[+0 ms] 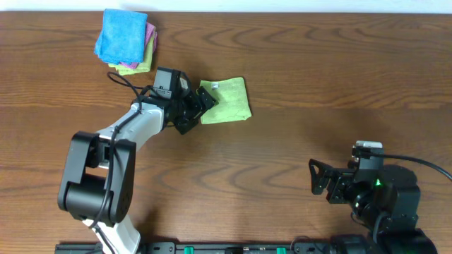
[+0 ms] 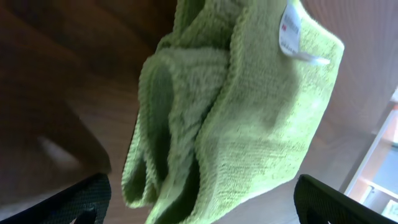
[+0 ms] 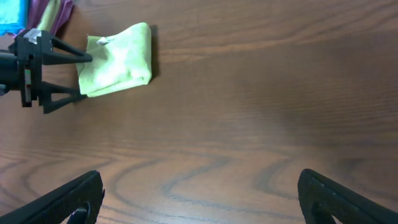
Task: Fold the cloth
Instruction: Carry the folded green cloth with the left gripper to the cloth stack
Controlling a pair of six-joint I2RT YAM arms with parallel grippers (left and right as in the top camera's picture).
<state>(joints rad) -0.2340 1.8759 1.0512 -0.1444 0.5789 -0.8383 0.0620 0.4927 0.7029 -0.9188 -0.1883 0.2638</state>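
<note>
The lime-green cloth (image 1: 227, 100) lies folded into a small rectangle on the wooden table, its white tag (image 1: 214, 87) on top near the left edge. It fills the left wrist view (image 2: 249, 124), where its folded layers face the camera, and shows small in the right wrist view (image 3: 117, 59). My left gripper (image 1: 200, 107) is open at the cloth's left edge, its fingers spread to either side of the folds (image 2: 202, 205). My right gripper (image 1: 321, 180) is open and empty over bare table at the front right, far from the cloth.
A stack of folded cloths stands at the back left: a bright blue one (image 1: 121, 34) on top, pink (image 1: 150, 32) and yellow-green ones under it. The table's far edge meets a white wall at the top.
</note>
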